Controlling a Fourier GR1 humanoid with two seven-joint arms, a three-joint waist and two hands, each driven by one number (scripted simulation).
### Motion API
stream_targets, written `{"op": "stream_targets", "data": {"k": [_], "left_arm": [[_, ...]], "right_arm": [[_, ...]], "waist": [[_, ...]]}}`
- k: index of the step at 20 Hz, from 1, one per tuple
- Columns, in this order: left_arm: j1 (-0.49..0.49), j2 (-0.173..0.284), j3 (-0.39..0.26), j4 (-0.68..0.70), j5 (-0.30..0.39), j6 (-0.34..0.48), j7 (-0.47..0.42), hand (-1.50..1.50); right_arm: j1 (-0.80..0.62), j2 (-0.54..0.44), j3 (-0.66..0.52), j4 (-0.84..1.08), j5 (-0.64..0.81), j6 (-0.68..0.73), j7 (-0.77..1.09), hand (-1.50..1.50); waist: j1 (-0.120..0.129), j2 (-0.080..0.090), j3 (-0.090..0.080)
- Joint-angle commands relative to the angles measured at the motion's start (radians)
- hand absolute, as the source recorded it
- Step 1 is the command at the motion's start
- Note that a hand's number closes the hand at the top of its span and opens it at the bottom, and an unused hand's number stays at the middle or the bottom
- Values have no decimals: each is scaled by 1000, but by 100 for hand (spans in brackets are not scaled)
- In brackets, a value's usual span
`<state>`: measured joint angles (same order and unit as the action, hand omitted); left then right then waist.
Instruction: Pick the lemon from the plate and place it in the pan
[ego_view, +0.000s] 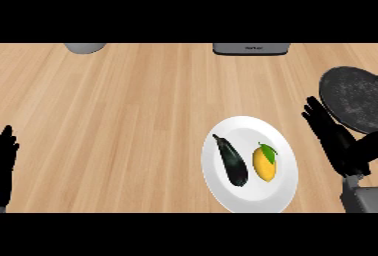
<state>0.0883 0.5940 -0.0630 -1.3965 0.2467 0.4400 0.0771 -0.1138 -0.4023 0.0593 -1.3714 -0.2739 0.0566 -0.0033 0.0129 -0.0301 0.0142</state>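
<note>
Right hand (330, 135) sits at the right of the frame, fingers straight and pointing toward the top, holding nothing; its palm side appears to face the plate (240, 192), though this is a judgement from the silhouette. Lemon (265, 162) lies on the right half of the plate, lower centre-right of the frame, just left of the hand and slightly below its fingertips. No contact: a strip of plate rim and bare counter (125, 110) shows between them. Lemon's long axis runs roughly top-to-bottom in the frame, leaf end uppermost, so it lies nearly parallel to the fingers. An eggplant (231, 160) lies beside it on the left half of the plate, also lengthwise, close but apparently not touching. Pan (351, 99) is at the upper right edge, partly behind the hand, above and right of the lemon. Left hand (7, 160) rests open at the far left edge, well apart from the plate. Judgement: the right hand is clearly the nearer one; the move called for is a short sideways reach left onto the lemon, closing across its narrow width, keeping clear of the eggplant.
</note>
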Motion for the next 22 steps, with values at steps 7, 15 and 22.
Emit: {"op": "stream_targets", "data": {"k": [7,15,22], "left_arm": [[-117,-164,-191,-126,106,-206,19,0],[-161,-283,-251,-130,206,-328,33,0],[-179,-279,-264,-146,188,-310,67,0]], "right_arm": [[-337,-271,227,-181,466,95,-94,150],[-314,-70,386,-167,702,-114,-341,-150],[-421,-277,600,-184,1013,181,29,-150]], "waist": [[-1,-20,-65],[-9,31,-15],[-9,18,-21]]}}
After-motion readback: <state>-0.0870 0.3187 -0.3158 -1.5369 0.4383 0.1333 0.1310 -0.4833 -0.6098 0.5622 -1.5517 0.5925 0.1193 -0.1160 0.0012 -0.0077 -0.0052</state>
